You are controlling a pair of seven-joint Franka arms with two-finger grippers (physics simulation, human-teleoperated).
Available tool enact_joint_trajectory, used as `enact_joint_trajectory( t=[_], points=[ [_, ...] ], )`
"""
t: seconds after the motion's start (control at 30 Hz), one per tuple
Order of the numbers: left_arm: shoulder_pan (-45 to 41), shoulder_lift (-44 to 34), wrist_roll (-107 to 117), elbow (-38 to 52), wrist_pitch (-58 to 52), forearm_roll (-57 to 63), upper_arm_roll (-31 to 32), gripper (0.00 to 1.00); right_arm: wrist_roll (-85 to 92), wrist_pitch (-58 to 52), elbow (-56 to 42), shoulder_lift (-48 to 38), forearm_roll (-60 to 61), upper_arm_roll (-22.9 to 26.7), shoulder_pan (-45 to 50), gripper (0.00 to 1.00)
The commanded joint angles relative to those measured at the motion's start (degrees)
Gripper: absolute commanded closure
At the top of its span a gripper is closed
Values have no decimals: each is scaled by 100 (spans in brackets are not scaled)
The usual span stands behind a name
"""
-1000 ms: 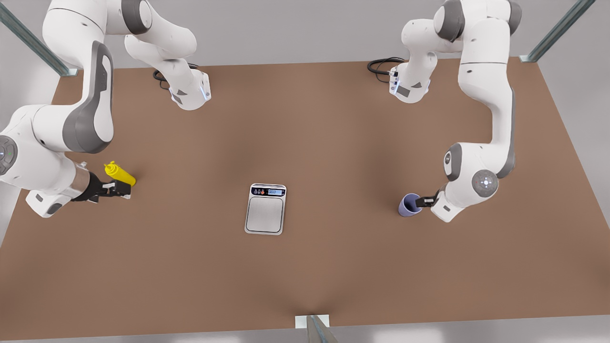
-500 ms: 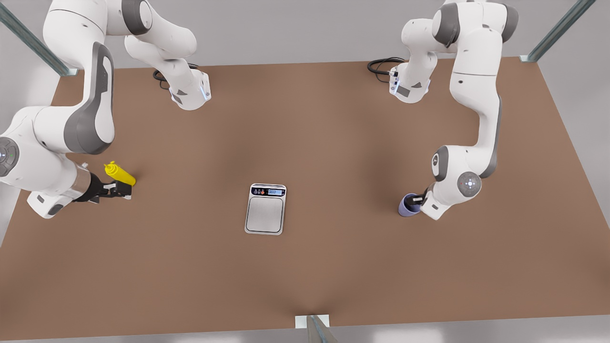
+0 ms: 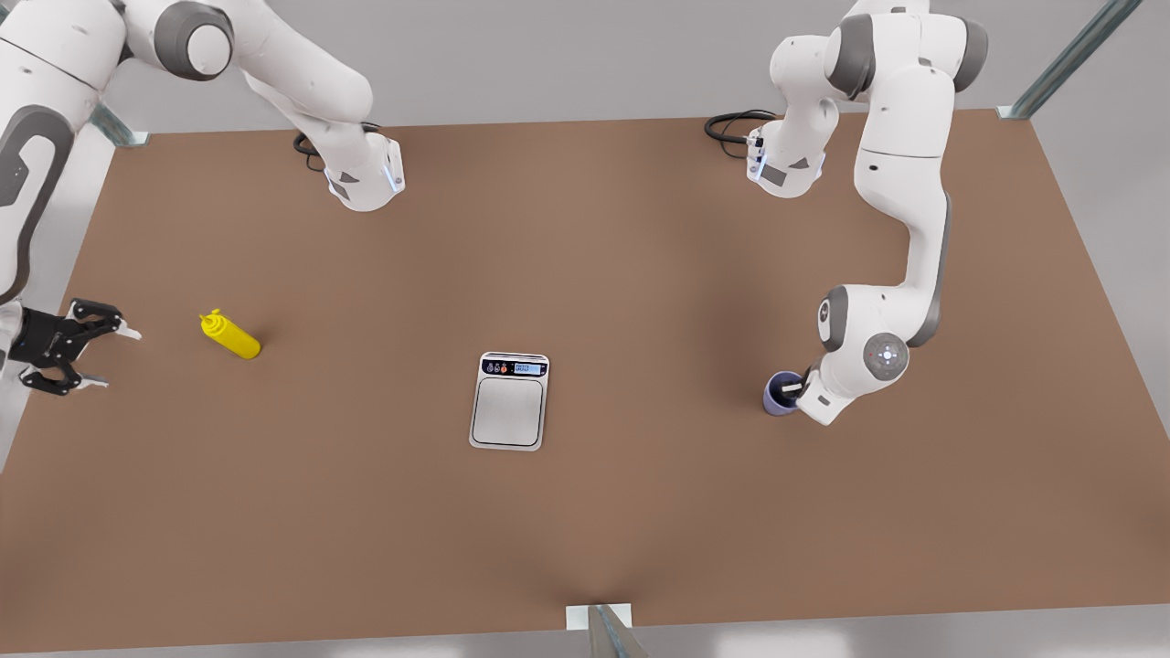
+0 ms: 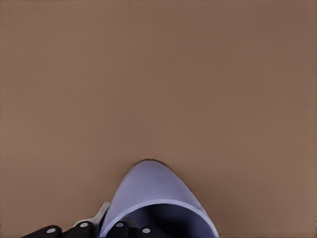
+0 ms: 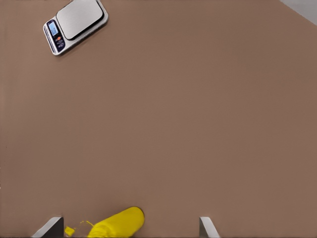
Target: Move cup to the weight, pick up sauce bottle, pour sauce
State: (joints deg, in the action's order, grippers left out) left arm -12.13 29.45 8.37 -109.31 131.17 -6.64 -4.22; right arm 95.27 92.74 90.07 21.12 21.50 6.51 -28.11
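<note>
The right gripper (image 3: 78, 344) has been withdrawn from the sauce bottle (image 3: 230, 334) toward the table's (image 3: 585, 512) edge at the front view's left; half a second ago it stood directly against the bottle, and it is now well apart from it with its fingers spread wide and nothing held. The sauce bottle has not shifted: it lies on its side near that same edge, nozzle pointing toward the edge, and in the right wrist view it (image 5: 117, 224) is seen between the two open fingertips (image 5: 50, 226) but farther off. This is judged to mean that the bottle pickup has not been achieved and that a fresh approach will be required. The left gripper (image 3: 797, 387) has been advanced a little further onto the cup (image 3: 780, 394), which stands at an unchanged spot right of the table's middle in the front view, well in from the edge; the arm's elbow and wrist have been drawn closer in above it. In the left wrist view one finger (image 4: 130, 229) is seen inside the cup's (image 4: 148, 191) rim, but whether the wall is pinched cannot be told. The weight (image 3: 509, 400) rests at the middle of the table, unmoved, with its platform bare, so the cup transfer is judged not yet begun.
</note>
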Motion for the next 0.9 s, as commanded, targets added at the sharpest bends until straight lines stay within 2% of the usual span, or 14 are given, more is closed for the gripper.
enact_joint_trajectory(
  t=[0.0, 0.03, 0.23, 0.43, 0.6, 0.87],
  points=[
    [9, -1, -2, -2, -4, -4, 0, 79, 324, -2, 115, 58, 91, 8, -115, 0],
    [0, -18, -2, 7, -4, -4, 0, 79, 1370, -45, 204, 559, 591, 0, -510, 0],
    [0, -27, -11, 15, 93, -13, 0, 79, 4140, -177, 502, 1456, 1005, 8, -1381, 0],
    [-123, -1, -2, 156, 146, -83, 79, 79, 4799, -248, 749, 2080, 1190, -9, -1399, 0],
    [-395, 34, 94, 297, 225, -725, 264, 79, 5239, -239, 713, 2177, 1207, -185, -1346, 0],
    [-1046, 236, 1026, 657, 330, -1050, 308, 79, 5459, -459, 722, 2282, 1190, -203, -1249, 0]
  ],
)
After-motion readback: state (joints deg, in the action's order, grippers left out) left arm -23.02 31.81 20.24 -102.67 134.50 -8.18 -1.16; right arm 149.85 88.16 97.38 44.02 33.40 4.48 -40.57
